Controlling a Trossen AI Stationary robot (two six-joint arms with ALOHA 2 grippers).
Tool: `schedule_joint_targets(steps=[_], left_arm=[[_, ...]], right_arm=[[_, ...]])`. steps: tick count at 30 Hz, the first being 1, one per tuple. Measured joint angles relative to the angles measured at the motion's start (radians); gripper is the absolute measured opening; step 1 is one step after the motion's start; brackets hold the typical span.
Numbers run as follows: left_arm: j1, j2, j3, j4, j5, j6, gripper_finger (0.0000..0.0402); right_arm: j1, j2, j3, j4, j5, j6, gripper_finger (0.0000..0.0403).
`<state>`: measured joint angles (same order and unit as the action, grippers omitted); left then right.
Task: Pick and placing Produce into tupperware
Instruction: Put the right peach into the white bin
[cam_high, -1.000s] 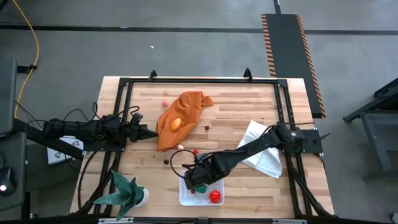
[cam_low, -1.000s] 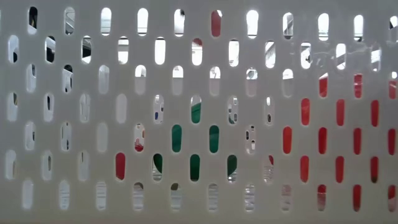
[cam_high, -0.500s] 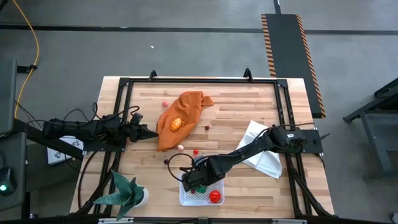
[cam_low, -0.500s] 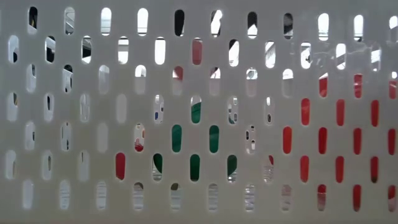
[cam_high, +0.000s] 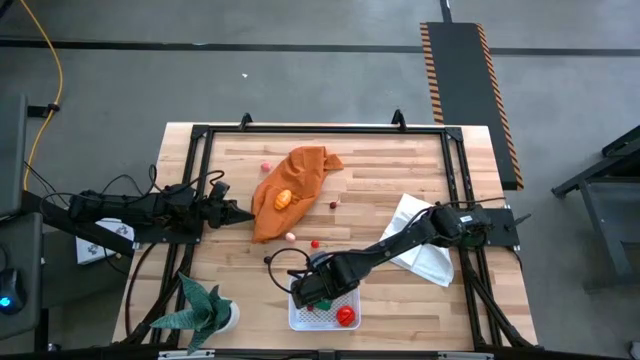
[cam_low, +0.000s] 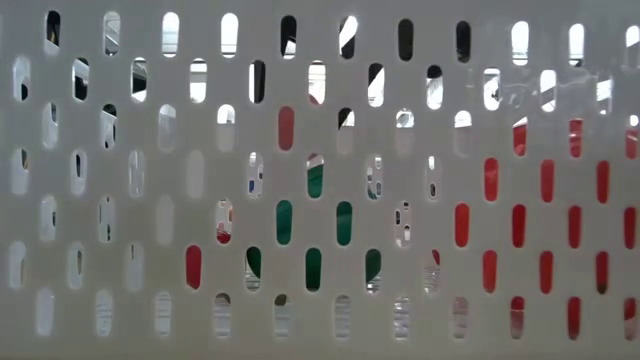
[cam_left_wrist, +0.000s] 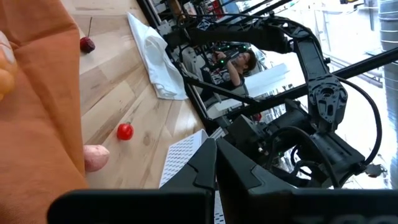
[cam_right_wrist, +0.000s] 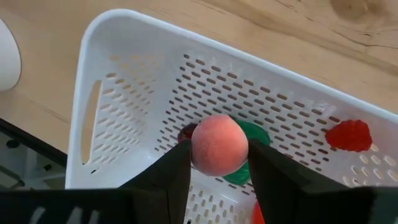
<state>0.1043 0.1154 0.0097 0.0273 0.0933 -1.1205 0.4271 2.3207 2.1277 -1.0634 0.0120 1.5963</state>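
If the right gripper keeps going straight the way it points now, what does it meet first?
Probably the perforated floor of the white plastic basket, likely landing on the green toy piece beneath the peach-coloured toy fruit held in the right gripper; depth is unclear.

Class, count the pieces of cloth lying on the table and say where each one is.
2. The orange cloth lies near the table's middle, towards the far side, with a small orange piece on it. The white cloth lies on the right, partly under the right arm.

robot lab: framed wooden table (cam_high: 400, 160), concrete floor (cam_high: 300, 90), hazard-striped ramp (cam_high: 465, 90)
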Motion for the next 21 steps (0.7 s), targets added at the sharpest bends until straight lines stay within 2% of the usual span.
schedule_joint_targets(steps=[15, 21], left_arm=[[0.0, 0.0, 0.0, 0.0, 0.0, 0.0, 0.0001], [0.0, 0.0, 0.0, 0.0, 0.0, 0.0, 0.0001]], right_arm=[[-0.001, 0.0, 0.0, 0.0, 0.013, -0.035, 0.014], [-0.002, 0.0, 0.0, 0.022, 0.032, -0.071, 0.0157]])
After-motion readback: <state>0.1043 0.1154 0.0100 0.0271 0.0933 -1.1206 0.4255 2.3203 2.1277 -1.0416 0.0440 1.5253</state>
